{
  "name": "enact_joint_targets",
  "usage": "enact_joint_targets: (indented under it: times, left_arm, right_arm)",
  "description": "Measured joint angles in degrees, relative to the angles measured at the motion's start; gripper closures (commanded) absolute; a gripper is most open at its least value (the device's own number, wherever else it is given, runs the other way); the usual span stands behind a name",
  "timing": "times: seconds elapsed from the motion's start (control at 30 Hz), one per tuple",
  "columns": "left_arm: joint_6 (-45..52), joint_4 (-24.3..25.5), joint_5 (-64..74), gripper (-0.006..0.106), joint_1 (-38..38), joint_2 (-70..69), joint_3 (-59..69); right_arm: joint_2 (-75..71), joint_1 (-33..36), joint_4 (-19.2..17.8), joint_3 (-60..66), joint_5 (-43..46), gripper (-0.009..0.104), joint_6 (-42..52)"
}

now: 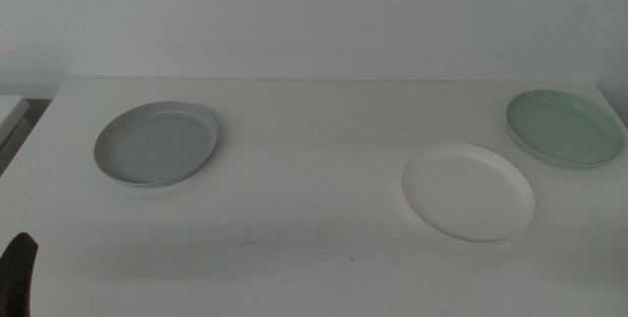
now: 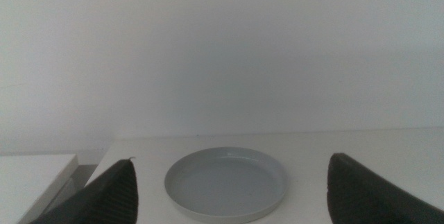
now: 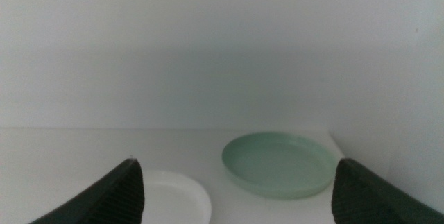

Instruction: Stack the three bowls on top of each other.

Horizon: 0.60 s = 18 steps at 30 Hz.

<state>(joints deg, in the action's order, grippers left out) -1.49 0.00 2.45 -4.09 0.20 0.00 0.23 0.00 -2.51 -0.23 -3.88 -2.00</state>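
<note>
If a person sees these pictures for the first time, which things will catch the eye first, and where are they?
Three shallow bowls lie apart on the white table, none stacked: the grey bowl on the left, the white bowl right of centre, the mint green bowl at the far right edge. The left gripper is open facing the grey bowl; the right gripper, also open, faces the green and white ones.

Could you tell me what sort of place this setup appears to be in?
Probably a lab test bench: a bare white table against a blank wall, holding only the grey bowl, white bowl and mint green bowl.
</note>
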Motion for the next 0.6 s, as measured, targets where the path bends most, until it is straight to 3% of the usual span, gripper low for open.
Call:
enact_joint_targets:
  times: [0.17,0.3,0.43,0.6]
  left_arm:
    - [0.00,0.00,-0.09,0.007,0.00,0.00,0.00]
    - [0.00,0.00,-0.09,0.007,0.00,0.00,0.00]
    - [0.00,0.00,-0.09,0.007,0.00,0.00,0.00]
    - [0.00,0.00,-0.09,0.007,0.00,0.00,0.00]
  right_arm:
    - [0.00,0.00,-2.33,0.00,1.93,0.002,0.00]
    - [0.59,0.00,-2.44,-2.51,-2.51,0.002,-0.73]
    - [8.01,0.00,-1.69,-8.37,-3.42,0.002,-2.72]
    - [22.72,0.00,0.92,-21.03,-13.06,0.002,-3.09]
